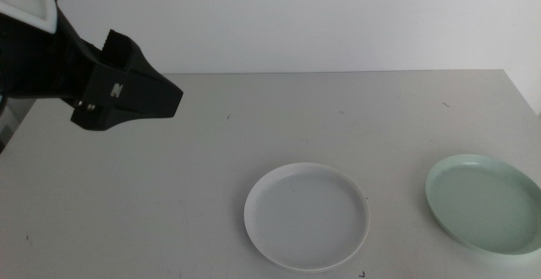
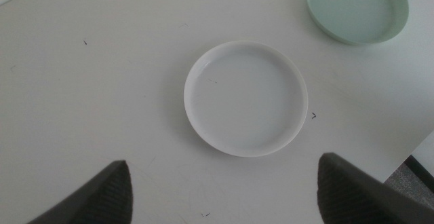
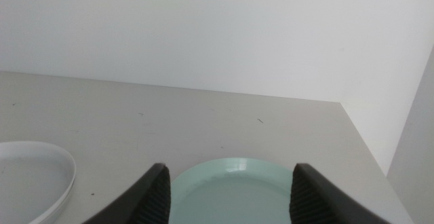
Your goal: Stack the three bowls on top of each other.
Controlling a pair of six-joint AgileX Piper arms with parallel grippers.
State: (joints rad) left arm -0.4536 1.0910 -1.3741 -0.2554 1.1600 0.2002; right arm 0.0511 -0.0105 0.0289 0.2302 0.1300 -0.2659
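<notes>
two bowls, white (image 1: 307,216) and mint (image 1: 484,202), sit upright and apart; the left (image 1: 127,89) pincer gapes wide, the right (image 3: 229,187) is part open.

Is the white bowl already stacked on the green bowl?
No, the white bowl sits alone on the table, apart from the green bowl, with bare tabletop between them.

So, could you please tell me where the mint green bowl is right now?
In the middle view, the mint green bowl sits on the table at the far right, apart from the white bowl to its left.
</notes>
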